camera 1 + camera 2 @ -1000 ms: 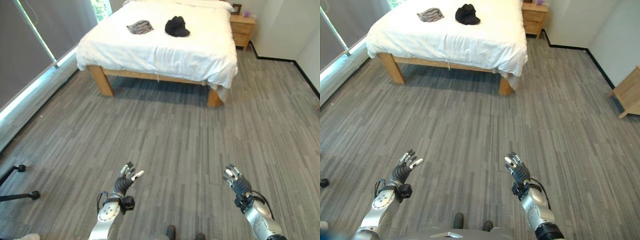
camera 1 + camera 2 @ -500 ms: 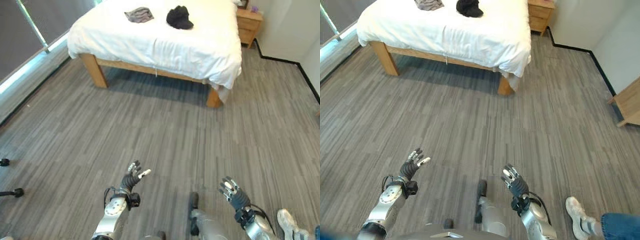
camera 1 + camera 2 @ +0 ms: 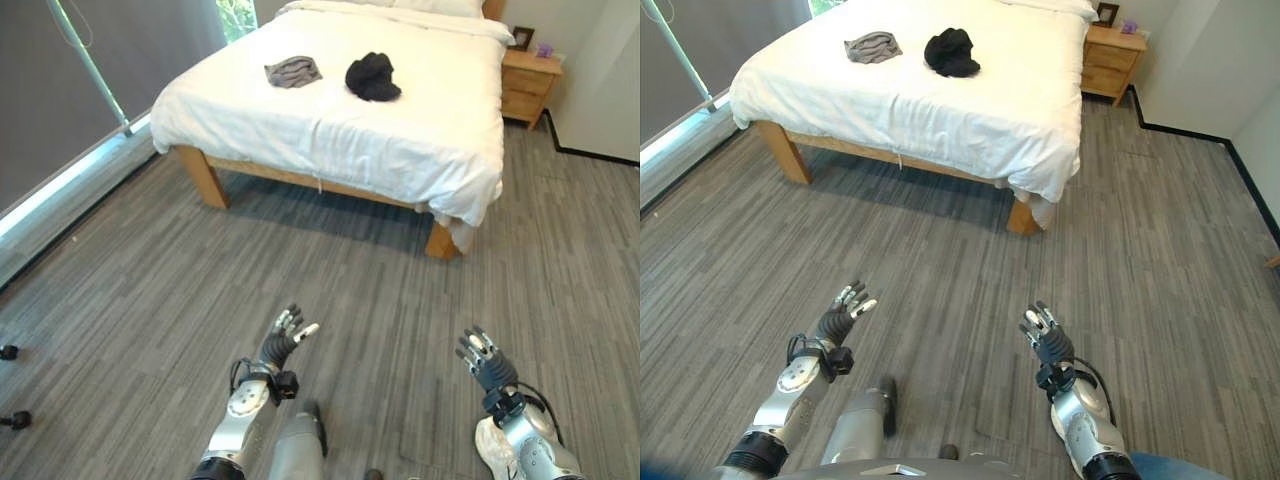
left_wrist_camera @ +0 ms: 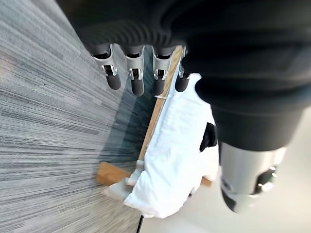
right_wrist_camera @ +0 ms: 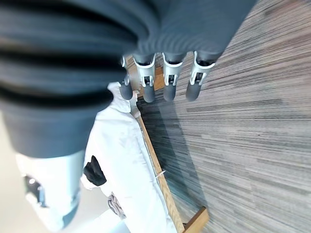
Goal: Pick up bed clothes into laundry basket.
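Grey wood-grain plank floor [image 3: 1160,250] stretching from the near edge to the far walls. Wooden-framed bed with white sheets [image 3: 400,140] standing at the far side, well apart from both hands. Small wooden nightstand [image 3: 1114,62] just beside the bed's far right corner. Crumpled black garment [image 3: 372,77] lying on top of the bed, right of middle, also seen in the left wrist view [image 4: 209,136]. Crumpled grey garment [image 3: 292,71] lying near it on the left, apart, not touching. Left hand [image 3: 282,341] raised over the floor, fingers straight and spread wide, holding nothing. Right hand [image 3: 487,362] likewise up over the floor, fingers straight, relaxed, empty.
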